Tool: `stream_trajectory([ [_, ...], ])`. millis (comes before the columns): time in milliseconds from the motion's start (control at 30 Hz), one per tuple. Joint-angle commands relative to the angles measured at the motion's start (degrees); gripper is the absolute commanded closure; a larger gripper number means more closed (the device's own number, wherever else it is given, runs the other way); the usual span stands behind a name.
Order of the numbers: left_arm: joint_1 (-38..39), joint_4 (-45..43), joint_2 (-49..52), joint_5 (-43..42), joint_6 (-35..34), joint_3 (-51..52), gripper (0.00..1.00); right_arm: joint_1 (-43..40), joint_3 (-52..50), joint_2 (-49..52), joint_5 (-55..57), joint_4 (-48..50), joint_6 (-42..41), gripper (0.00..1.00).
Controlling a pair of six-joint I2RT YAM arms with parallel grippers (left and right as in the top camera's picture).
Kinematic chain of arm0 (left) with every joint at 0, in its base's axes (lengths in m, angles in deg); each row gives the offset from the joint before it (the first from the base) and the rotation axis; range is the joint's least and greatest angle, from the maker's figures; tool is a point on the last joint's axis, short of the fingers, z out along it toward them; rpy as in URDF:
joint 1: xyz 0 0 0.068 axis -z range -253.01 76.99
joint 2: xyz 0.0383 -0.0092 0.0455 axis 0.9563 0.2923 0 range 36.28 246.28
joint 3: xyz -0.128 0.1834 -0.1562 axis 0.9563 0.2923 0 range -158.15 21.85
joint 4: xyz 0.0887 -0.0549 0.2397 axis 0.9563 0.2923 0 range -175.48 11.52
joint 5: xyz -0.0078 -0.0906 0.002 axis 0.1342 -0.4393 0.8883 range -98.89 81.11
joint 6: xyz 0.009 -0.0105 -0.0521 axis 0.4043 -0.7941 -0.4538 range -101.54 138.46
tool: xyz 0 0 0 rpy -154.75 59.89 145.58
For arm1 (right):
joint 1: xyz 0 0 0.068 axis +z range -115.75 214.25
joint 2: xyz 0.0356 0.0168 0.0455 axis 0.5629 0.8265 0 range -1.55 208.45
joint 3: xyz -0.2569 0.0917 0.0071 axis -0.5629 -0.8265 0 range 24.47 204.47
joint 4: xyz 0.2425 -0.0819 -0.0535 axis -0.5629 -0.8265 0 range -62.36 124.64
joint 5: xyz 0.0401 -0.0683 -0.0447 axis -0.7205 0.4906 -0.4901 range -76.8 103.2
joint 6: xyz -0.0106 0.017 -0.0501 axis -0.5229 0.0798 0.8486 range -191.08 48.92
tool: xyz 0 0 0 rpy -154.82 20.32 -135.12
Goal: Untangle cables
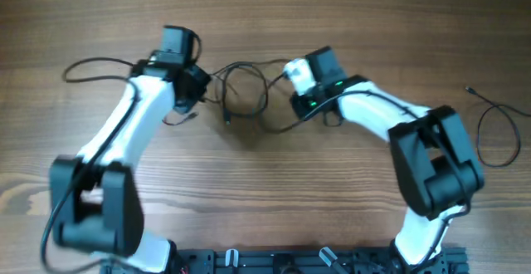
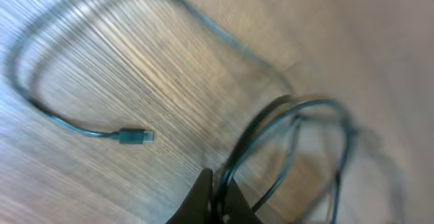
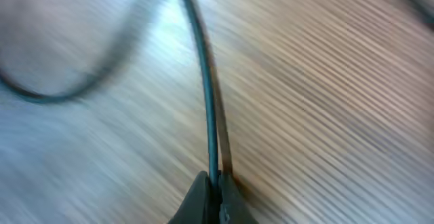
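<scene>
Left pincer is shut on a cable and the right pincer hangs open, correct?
No. The right pincer is shut on a cable too, as the right wrist view shows. The left pincer is shut on one, as you said.

Looks like a robotics lab: two white-and-black robot arms (image 1: 124, 133) stand on a plain wood-grain desk (image 1: 265, 199) (their bases sit at a black rail (image 1: 315, 261) along its edge).

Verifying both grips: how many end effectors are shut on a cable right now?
2. The left end effector is shut on strands at the left of the cables; the right end effector pinches one strand at their right.
</scene>
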Motion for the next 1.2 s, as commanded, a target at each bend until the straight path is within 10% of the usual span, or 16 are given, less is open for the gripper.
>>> stream_trajectory([
  [0,-4.79,0.35,-6.82,1.44,1.27,-0.02,0.96,-10.34,0.02,-7.23,2.32,-6.27,-5.97,0.96],
  [300,-5.09,4.94,-6.34,1.68,1.22,0.09,0.96,-36.48,0.02,-37.73,-9.73,-3.61,-16.90,0.96],
  [600,-6.99,8.50,-6.08,15.58,0.85,0.20,0.96,-51.06,0.00,-39.23,-6.71,-3.30,-28.50,0.96],
  [800,-9.51,9.33,-5.64,5.35,-16.39,0.20,0.96,-56.52,0.00,-39.23,-3.10,-8.41,-45.88,0.96],
  [1167,5.55,-2.60,4.50,-2.21,2.38,0.20,0.96,-30.27,-0.04,-37.03,-16.94,-5.40,-13.16,0.96],
])
